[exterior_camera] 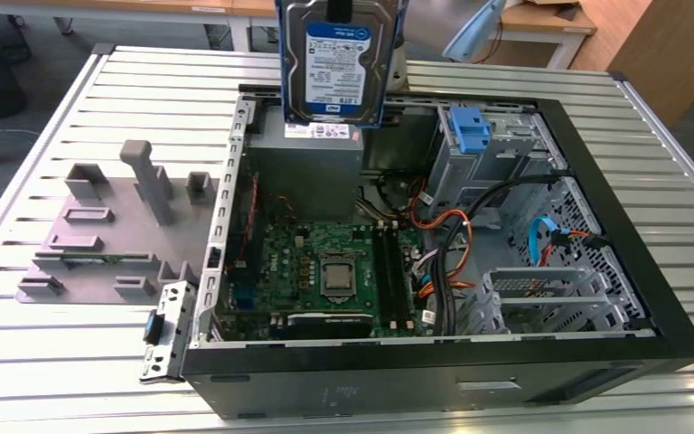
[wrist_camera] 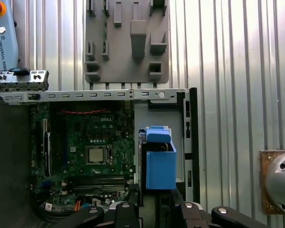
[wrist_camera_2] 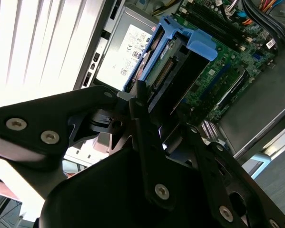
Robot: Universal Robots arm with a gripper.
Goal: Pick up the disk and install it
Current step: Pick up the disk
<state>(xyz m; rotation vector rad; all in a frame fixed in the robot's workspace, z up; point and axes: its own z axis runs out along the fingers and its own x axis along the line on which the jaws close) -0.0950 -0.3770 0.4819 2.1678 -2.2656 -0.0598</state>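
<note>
The disk (exterior_camera: 335,63), a silver hard drive with a white-and-blue label in a blue plastic carrier, hangs upright above the back of the open computer case (exterior_camera: 654,298), over the grey power supply (exterior_camera: 311,154). My gripper (exterior_camera: 339,9) is shut on its upper edge. In the second wrist view the black fingers (wrist_camera_2: 141,114) clamp the disk (wrist_camera_2: 178,57) edge-on, with the power supply's white sticker (wrist_camera_2: 125,45) beyond it. In the first wrist view the disk's blue carrier (wrist_camera: 160,164) juts out from my gripper (wrist_camera: 156,211) beside the motherboard (wrist_camera: 92,152).
A grey fixture plate (exterior_camera: 112,226) with upright blocks lies on the slatted table at the exterior view's left. Inside the case are the green motherboard (exterior_camera: 323,271), a blue latch piece on a metal cage (exterior_camera: 473,131), bundled cables (exterior_camera: 444,244) and a metal drive cage (exterior_camera: 540,294).
</note>
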